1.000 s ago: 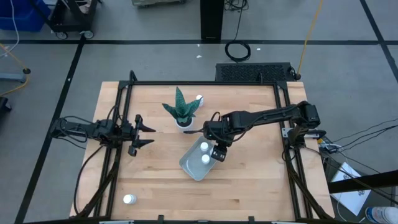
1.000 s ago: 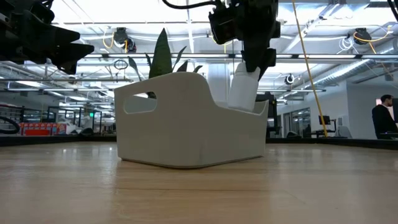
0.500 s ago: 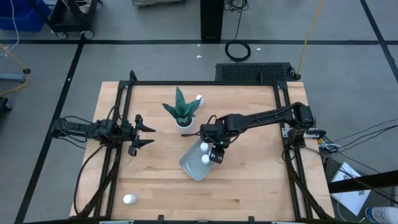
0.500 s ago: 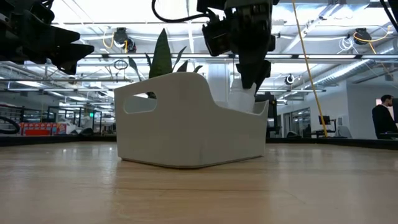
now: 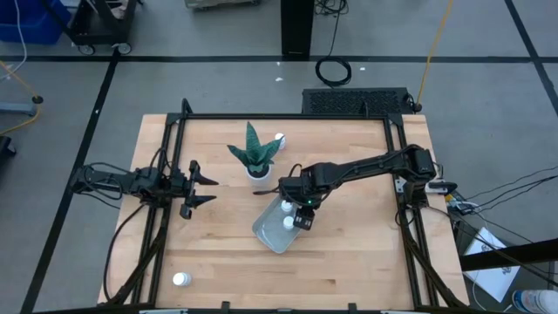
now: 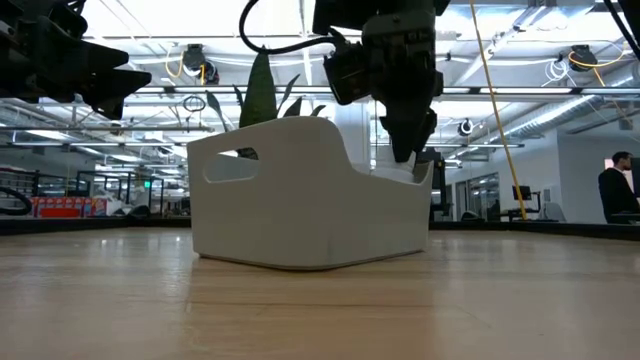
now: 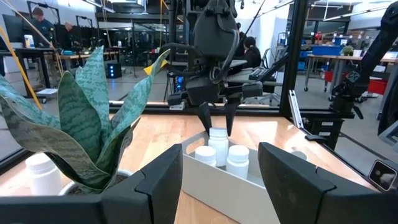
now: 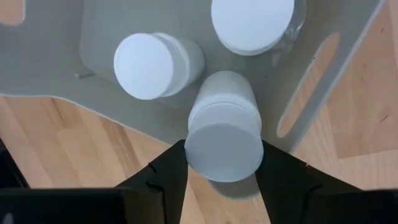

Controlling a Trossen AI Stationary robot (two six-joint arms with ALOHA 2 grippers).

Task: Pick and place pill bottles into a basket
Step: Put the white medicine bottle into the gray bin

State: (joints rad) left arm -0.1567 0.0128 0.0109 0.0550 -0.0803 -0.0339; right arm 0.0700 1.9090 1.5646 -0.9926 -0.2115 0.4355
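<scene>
We count two pill bottles point(image 8: 149, 65) already standing in the basket point(image 5: 266, 233), our right gripper point(image 8: 224, 165) clamped on a third bottle point(image 8: 224, 134) just inside it, and two left on the table point(image 5: 349, 253), our left gripper point(image 5: 205, 189) parted and waiting.

The right arm stretched across to the basket point(image 5: 272, 228), its right gripper point(image 7: 215, 120) pointing down into it, fingers closed on a pill bottle point(image 8: 224, 129). The left arm waited well left of the basket, left gripper point(image 5: 206, 187) spread apart.
</scene>
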